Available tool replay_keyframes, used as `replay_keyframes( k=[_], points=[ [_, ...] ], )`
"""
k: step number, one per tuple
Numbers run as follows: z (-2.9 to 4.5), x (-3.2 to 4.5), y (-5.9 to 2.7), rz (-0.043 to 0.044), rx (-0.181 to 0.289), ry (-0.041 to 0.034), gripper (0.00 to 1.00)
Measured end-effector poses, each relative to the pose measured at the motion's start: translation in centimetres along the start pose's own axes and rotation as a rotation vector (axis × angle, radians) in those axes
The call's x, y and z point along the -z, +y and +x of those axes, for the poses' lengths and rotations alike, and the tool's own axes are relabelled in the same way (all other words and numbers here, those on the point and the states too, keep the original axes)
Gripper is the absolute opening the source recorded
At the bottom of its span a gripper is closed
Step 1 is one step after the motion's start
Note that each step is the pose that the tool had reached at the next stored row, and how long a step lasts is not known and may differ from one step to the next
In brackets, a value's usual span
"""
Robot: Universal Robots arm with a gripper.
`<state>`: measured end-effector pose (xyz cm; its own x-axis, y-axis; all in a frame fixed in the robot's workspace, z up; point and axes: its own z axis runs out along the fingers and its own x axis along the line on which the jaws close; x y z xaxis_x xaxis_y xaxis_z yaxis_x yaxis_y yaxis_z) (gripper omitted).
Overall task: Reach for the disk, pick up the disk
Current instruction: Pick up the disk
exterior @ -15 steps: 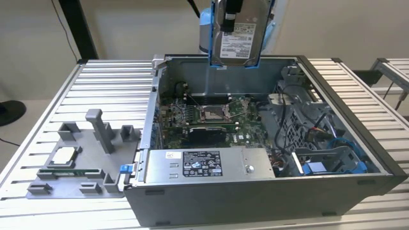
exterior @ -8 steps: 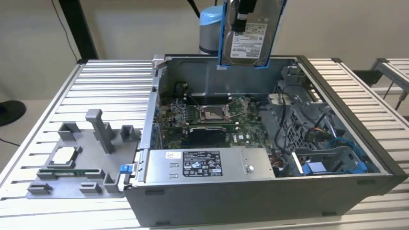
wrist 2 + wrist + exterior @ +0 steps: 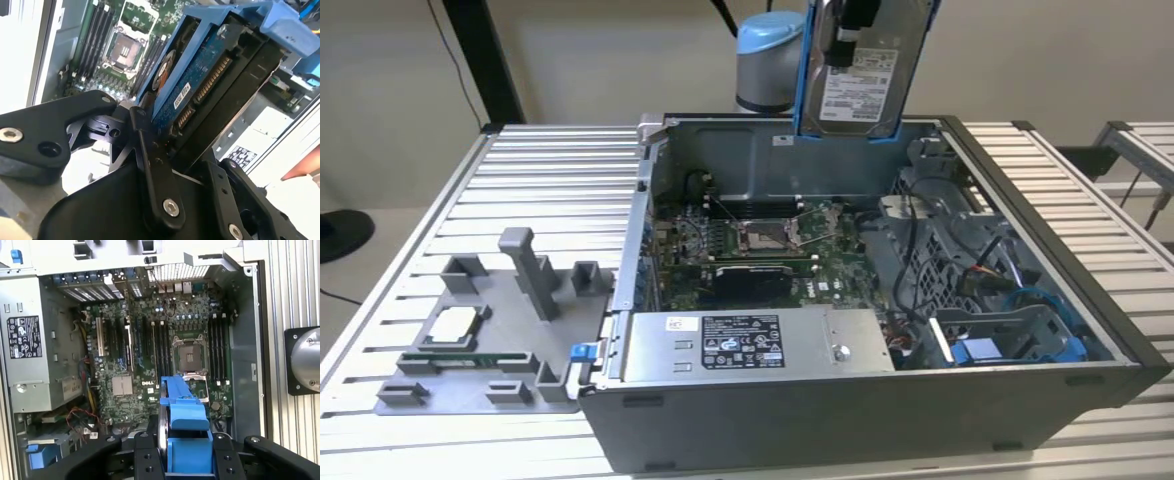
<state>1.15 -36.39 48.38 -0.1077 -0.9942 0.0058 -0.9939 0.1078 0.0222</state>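
At the exterior view's left, a grey plastic fixture tray (image 3: 480, 330) lies on the slatted metal table (image 3: 547, 180), holding a small square silver chip (image 3: 454, 325). Right of it stands the open grey computer case (image 3: 881, 400), its green motherboard (image 3: 761, 240) exposed. Above the case's far wall hangs the silver-grey hard disk in its blue bracket (image 3: 865, 75), upright, its top cut off. The black gripper (image 3: 167, 150) is clamped on the disk; in the first wrist view the bracket hides the drive.

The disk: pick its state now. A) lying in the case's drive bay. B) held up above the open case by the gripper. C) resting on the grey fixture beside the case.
B: the disk hangs above the open case, clamped in the gripper.
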Motion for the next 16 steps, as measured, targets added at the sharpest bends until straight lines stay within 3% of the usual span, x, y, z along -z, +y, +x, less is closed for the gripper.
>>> replay_keyframes(
  k=[16],
  points=[
    [-0.38, 0.08, -3.52, -0.0001, 0.000, 0.0000, 0.00]
  ],
)
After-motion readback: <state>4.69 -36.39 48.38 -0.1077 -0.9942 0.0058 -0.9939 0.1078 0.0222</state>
